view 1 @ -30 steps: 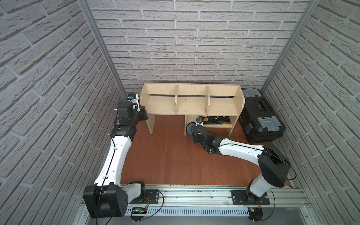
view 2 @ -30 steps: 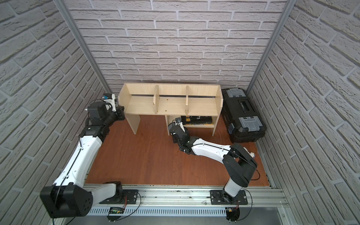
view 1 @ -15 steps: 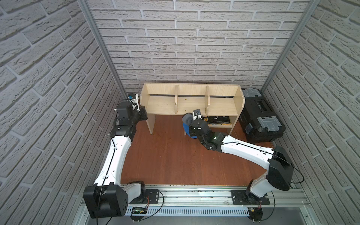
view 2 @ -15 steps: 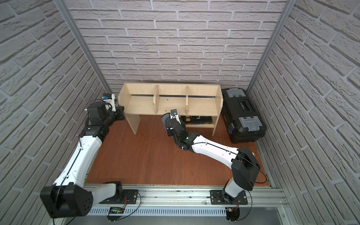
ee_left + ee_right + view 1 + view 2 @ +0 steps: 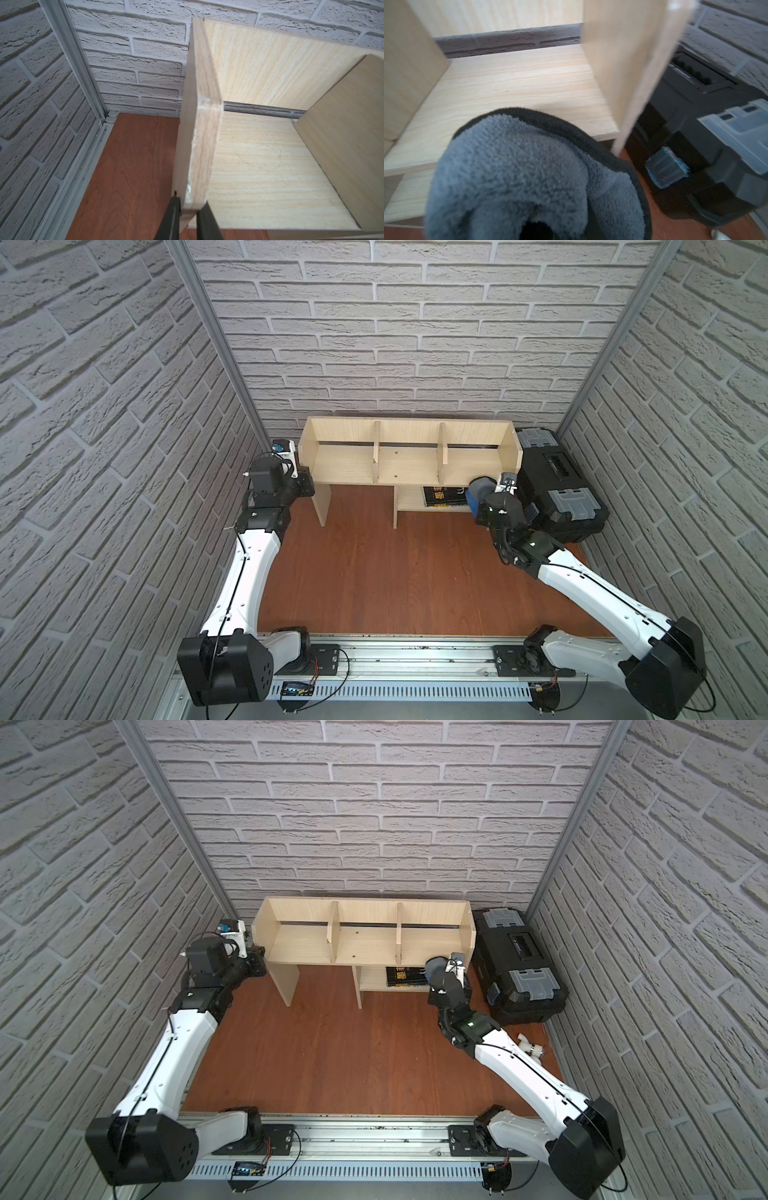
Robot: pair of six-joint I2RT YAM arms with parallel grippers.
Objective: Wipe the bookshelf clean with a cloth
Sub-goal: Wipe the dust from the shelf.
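Pale light-wood bookshelf [image 5: 409, 460] with three top compartments stands at back brick wall; left gripper [image 5: 188, 209] clamped on front edge of its left end panel, one finger each side; right gripper [image 5: 486, 502] closed on soft microfibre cloth [image 5: 512, 176], grey face out, blue showing below, dark trim; cloth bunched over the fingers, at front edge of right compartment, just beside right end panel; contact with board unclear; black plastic toolbox [image 5: 557, 493] with grey latches just beside bookshelf; dark book [image 5: 401, 977] on lower shelf.
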